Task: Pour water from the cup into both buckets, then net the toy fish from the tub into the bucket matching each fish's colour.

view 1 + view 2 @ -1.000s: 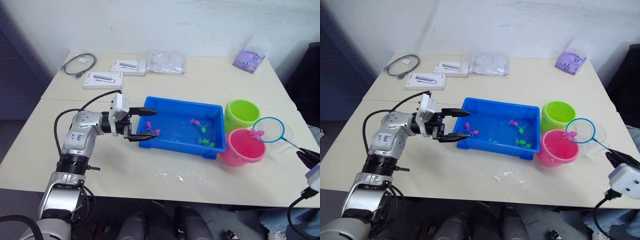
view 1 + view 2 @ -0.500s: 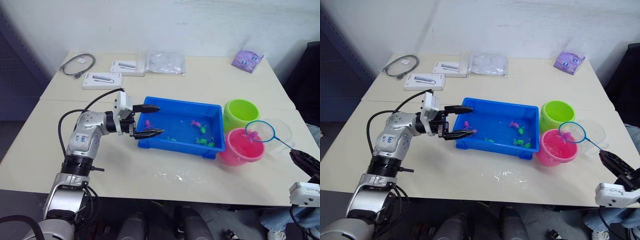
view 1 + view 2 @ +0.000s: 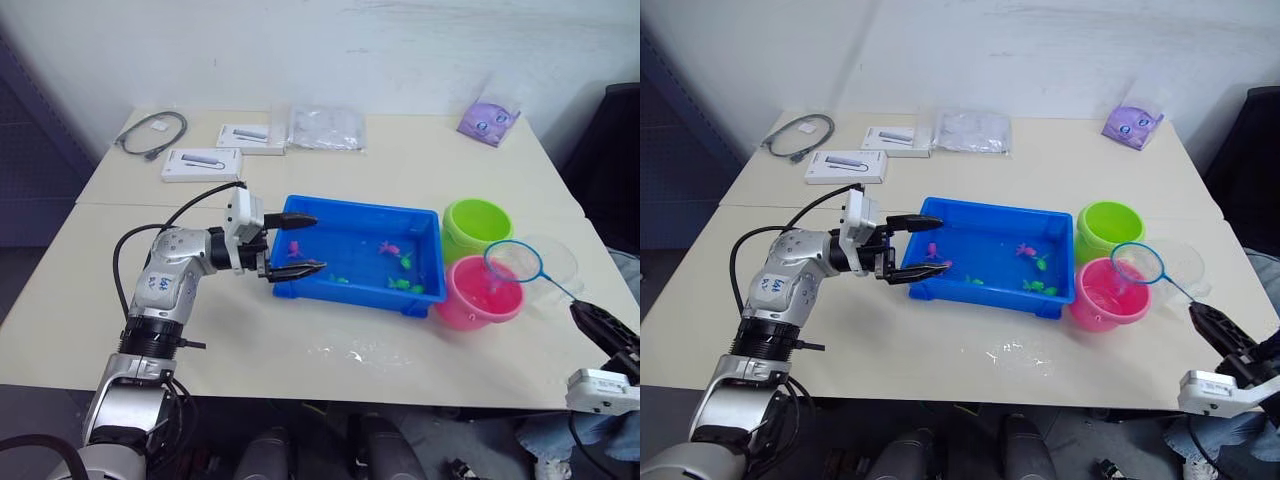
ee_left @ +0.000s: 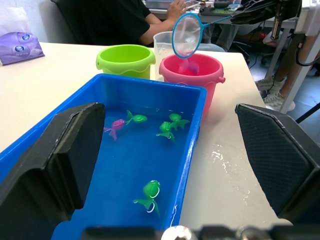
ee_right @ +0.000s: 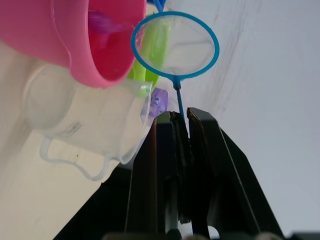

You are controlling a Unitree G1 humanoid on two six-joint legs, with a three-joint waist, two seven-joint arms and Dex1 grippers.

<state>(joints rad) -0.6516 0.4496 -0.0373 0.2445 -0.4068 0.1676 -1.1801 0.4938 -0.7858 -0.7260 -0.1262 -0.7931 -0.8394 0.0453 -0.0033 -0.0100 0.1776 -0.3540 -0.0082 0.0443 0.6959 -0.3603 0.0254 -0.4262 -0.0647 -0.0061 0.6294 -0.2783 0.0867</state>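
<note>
The right claw [image 5: 180, 120] is clamped on the net's [image 3: 514, 261] thin handle, its hoop above the pink bucket [image 3: 482, 293]. The left claw [image 3: 300, 244] stands apart at the tub's [image 3: 340, 285] near end; toy fish [image 4: 168, 125] float inside.
</note>
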